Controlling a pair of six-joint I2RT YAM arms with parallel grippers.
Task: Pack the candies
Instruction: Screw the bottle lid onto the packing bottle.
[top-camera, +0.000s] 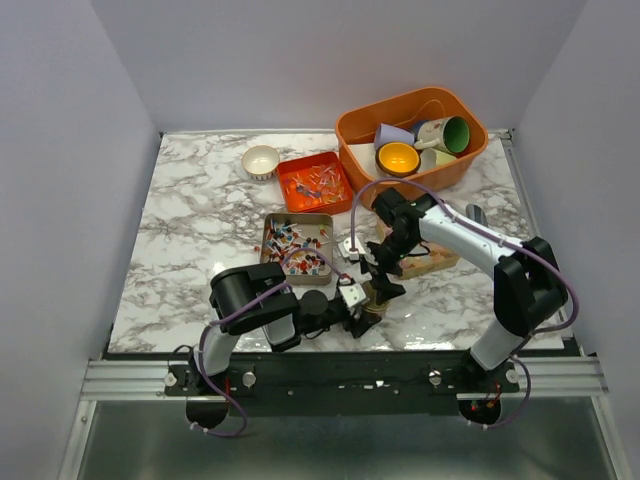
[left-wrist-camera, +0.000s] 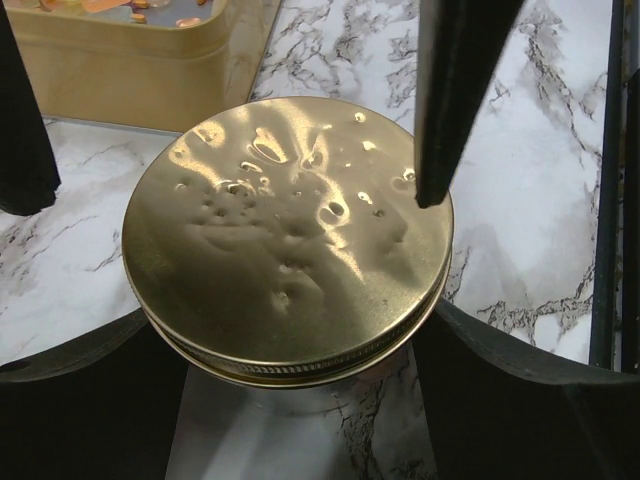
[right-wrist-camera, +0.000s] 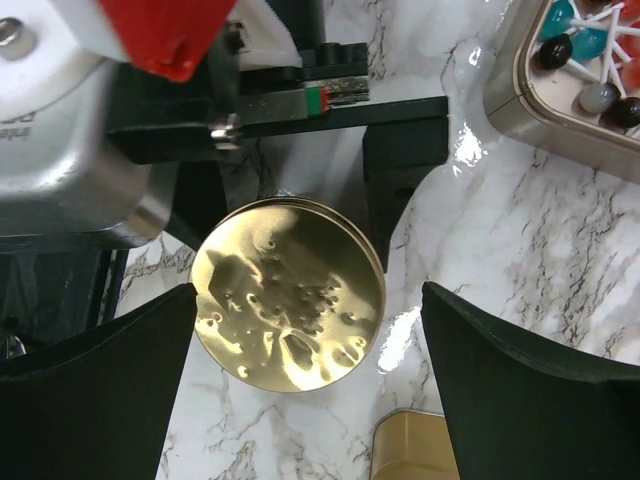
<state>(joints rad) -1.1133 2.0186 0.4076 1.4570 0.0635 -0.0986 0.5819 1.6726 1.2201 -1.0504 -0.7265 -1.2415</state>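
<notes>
The candies are small red, blue and black lollipops in an open tin (top-camera: 297, 243) and pale ones in an orange tray (top-camera: 314, 182). My left gripper (top-camera: 362, 306) is shut on a clear jar with a dented gold lid (left-wrist-camera: 290, 240), its fingers (left-wrist-camera: 90, 400) against both sides under the lid. My right gripper (top-camera: 384, 278) hovers over that lid (right-wrist-camera: 288, 292) and is open and empty. One of its fingers (left-wrist-camera: 455, 100) hangs over the lid's right edge. No candy is in either gripper.
An orange bin (top-camera: 355, 128) with coloured cups stands at the back right. A white bowl (top-camera: 261, 161) is beside the orange tray. A second tin (right-wrist-camera: 510, 100) with orange candies lies under the right arm. The gold tin's wall (left-wrist-camera: 130, 70) is just beyond the jar.
</notes>
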